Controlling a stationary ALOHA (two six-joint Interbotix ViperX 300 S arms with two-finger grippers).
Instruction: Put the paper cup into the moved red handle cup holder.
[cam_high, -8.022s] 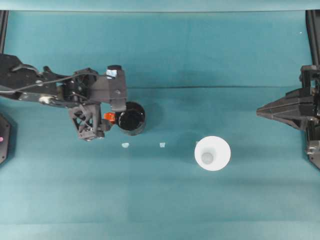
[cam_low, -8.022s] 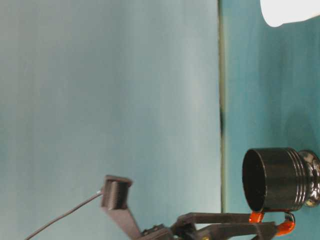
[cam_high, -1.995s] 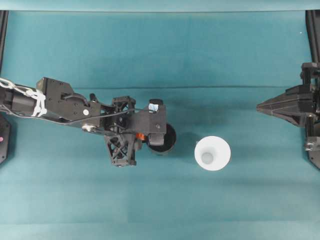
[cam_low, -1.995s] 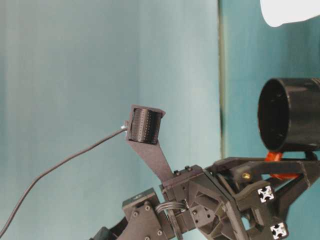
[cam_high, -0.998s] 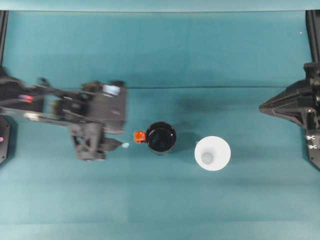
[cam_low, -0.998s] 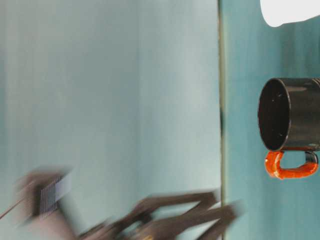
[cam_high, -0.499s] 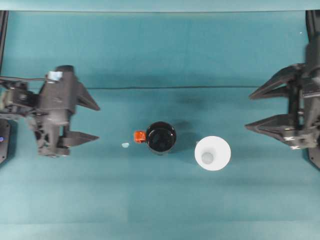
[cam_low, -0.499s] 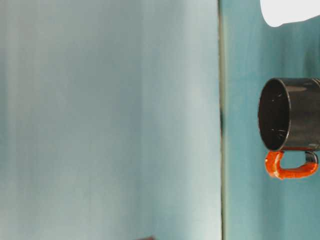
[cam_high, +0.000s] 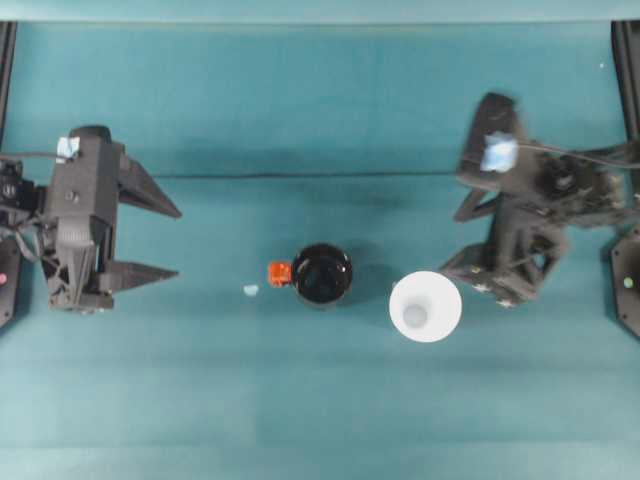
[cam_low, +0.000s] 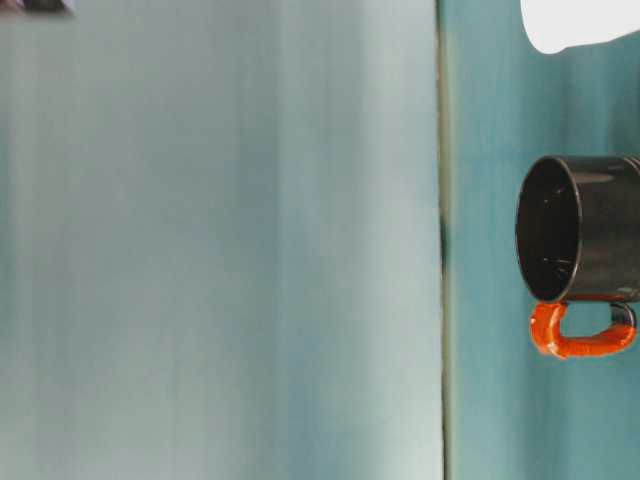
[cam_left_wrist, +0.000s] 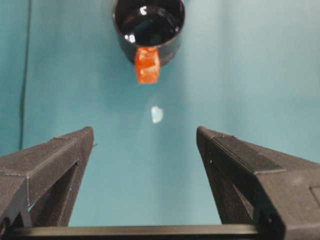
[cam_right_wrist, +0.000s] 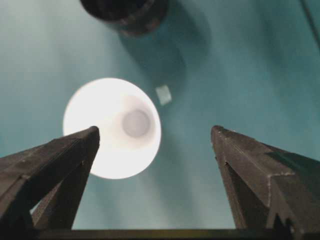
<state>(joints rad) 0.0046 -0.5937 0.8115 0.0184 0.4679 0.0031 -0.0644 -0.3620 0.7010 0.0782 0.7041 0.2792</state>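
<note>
Glossy black red handle cup holder with shiny orange-red handle, matt white paper cup, matt teal cloth worktop, matt black ridged plastic tool fingers

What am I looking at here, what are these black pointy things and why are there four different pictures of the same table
These are two robot arms at a table covered in teal cloth. The black pointy things are their grippers, two-fingered claws.

The overhead picture looks straight down: the left gripper sits at one side, the right gripper at the other, close to the paper cup. Both are open and hold nothing.

Between them stands the red handle cup holder, a glossy black cup with an orange-red handle. A tiny pale scrap lies beside the handle.

The sideways picture comes from table height, turned a quarter turn. The other two come from cameras mounted on each arm's wrist, looking out between the open fingers: the left one faces the holder, the right one the white cup.
</note>
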